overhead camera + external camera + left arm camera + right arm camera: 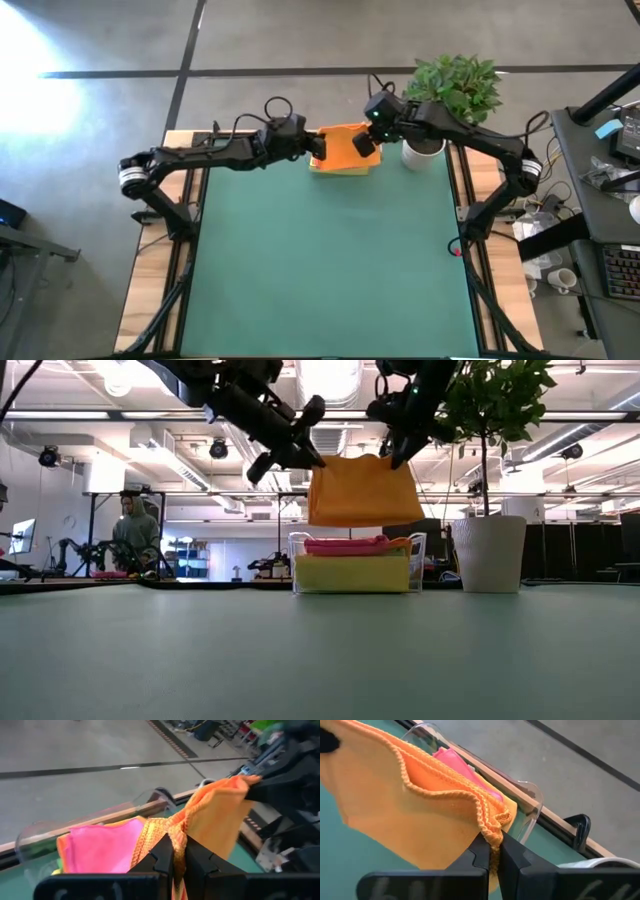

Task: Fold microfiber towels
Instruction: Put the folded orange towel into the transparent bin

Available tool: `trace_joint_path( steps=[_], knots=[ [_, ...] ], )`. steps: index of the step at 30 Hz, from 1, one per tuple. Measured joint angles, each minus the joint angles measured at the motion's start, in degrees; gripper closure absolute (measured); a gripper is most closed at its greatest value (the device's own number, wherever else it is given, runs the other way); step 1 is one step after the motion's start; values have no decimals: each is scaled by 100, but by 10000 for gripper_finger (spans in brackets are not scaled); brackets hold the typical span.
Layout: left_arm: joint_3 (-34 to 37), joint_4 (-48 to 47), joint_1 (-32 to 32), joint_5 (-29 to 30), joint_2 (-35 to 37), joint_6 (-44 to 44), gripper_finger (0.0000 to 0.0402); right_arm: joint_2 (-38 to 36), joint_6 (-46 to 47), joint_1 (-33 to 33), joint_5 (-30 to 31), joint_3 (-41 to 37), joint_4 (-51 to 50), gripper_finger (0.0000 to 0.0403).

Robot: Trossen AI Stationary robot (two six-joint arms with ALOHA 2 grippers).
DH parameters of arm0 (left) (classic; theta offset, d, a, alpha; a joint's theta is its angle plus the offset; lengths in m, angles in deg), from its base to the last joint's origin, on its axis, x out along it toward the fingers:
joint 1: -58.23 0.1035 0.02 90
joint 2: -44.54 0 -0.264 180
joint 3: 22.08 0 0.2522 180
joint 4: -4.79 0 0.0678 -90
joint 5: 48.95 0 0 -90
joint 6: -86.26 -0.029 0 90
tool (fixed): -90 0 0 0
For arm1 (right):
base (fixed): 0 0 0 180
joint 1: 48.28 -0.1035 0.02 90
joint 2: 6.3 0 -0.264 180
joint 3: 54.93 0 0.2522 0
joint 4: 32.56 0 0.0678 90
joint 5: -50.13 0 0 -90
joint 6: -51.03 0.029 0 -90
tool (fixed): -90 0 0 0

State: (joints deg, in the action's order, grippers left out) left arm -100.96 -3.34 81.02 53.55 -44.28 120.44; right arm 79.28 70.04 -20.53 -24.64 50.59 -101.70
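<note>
Both grippers, left gripper (300, 453) and right gripper (398, 455), pinched shut on opposite top corners of soft orange microfiber towel (364, 490), hung spread between them above clear plastic bin (298, 565) for folding; stacked pink towel (102, 851) only clear from wrist and low views.

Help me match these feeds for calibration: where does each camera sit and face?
High: overhead, facing down; both arms, left pincer, right pincer.
Low: table height, facing the room; orange towel hanging above the clear bin.
Left wrist: past its shut fingers at the towel.
Right wrist: likewise, fingers pinching its hem.
All four share the towel.
</note>
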Motion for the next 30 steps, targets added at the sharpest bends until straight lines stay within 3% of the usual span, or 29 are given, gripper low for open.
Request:
trace_joint_path(
  steps=[9, 14, 30],
  knots=[
    [13, -56, 161, 217, -382, -29, 391, 599, -63, 3, 156, -2, 34, 394],
    [15, -13, 261, 278, -640, -68, 391, 949, -112, 13, 605, -11, 69, 394],
    [13, 194, 602, 456, -832, -919, 391, 1214, -168, 291, 693, -9, 640, 394]
  ],
)
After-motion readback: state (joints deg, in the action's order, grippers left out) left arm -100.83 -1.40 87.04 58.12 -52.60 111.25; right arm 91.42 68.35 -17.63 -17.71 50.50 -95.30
